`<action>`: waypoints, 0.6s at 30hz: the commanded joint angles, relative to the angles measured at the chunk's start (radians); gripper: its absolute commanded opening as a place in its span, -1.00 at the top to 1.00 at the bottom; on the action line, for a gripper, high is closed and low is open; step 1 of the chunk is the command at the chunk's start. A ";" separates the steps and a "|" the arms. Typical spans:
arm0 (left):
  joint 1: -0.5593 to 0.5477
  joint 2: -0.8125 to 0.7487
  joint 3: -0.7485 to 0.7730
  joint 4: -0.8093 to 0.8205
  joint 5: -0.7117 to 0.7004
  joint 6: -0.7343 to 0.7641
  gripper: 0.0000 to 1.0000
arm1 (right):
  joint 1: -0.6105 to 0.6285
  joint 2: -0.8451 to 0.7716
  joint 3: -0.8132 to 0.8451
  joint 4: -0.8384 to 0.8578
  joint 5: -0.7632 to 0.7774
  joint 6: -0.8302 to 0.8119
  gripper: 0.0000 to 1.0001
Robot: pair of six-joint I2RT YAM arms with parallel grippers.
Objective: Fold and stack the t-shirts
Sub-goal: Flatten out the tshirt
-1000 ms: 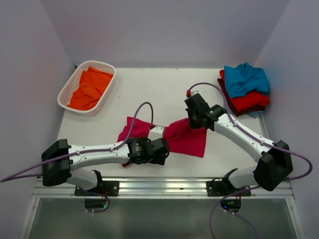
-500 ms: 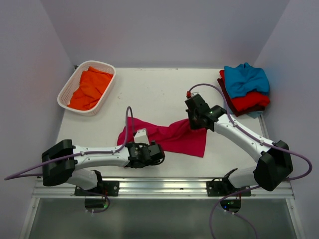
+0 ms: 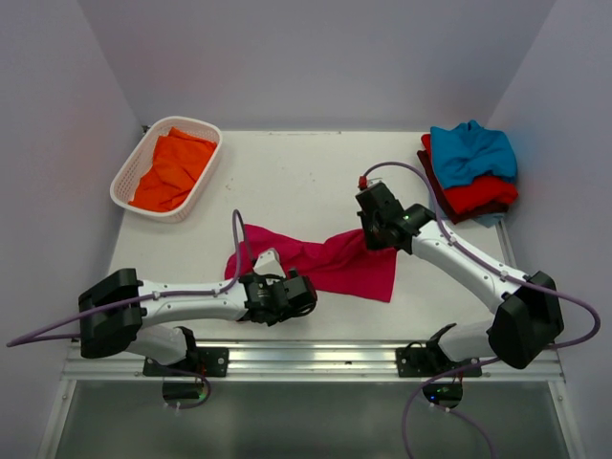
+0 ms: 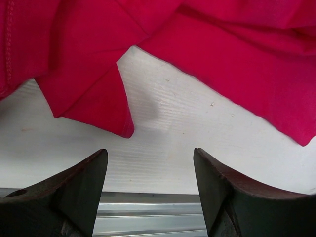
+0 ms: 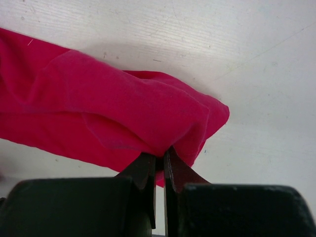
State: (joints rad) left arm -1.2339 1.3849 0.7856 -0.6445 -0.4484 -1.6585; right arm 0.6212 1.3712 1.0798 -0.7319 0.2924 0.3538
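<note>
A crimson-pink t-shirt (image 3: 335,263) lies crumpled across the middle of the table. My right gripper (image 3: 375,239) is shut on its upper right corner; in the right wrist view the jaws pinch a fold of the cloth (image 5: 148,113). My left gripper (image 3: 277,304) is open and empty, low at the shirt's near left edge; the left wrist view shows the cloth (image 4: 94,98) just beyond its fingers (image 4: 79,192). An orange t-shirt (image 3: 170,167) lies in the basket. A teal-blue t-shirt (image 3: 470,151) tops a stack on a red one (image 3: 483,194) and a maroon one (image 3: 440,191).
The white lattice basket (image 3: 129,172) stands at the back left. The stack sits at the back right near the wall. A metal rail (image 3: 316,359) runs along the table's near edge, also seen in the left wrist view (image 4: 148,215).
My left gripper stayed open, turned and came down a little. The shirt's left part stayed on the table. My right gripper kept its hold.
</note>
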 commanded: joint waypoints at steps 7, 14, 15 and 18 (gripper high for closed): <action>-0.004 -0.009 -0.058 0.003 -0.042 -0.093 -0.47 | -0.003 -0.035 -0.011 0.031 -0.021 0.001 1.00; -0.003 -0.026 -0.132 0.072 -0.073 -0.118 -0.38 | -0.003 -0.037 -0.012 0.032 -0.025 0.001 1.00; -0.003 -0.024 -0.134 0.077 -0.073 -0.118 -0.38 | -0.005 -0.037 -0.012 0.032 -0.025 0.002 1.00; -0.003 -0.017 -0.141 0.110 -0.072 -0.116 -0.34 | -0.005 -0.034 -0.011 0.032 -0.029 0.001 1.00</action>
State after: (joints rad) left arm -1.2335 1.3666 0.6659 -0.5945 -0.4789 -1.7454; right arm 0.6209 1.3659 1.0710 -0.7246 0.2729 0.3538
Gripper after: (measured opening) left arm 0.676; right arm 0.041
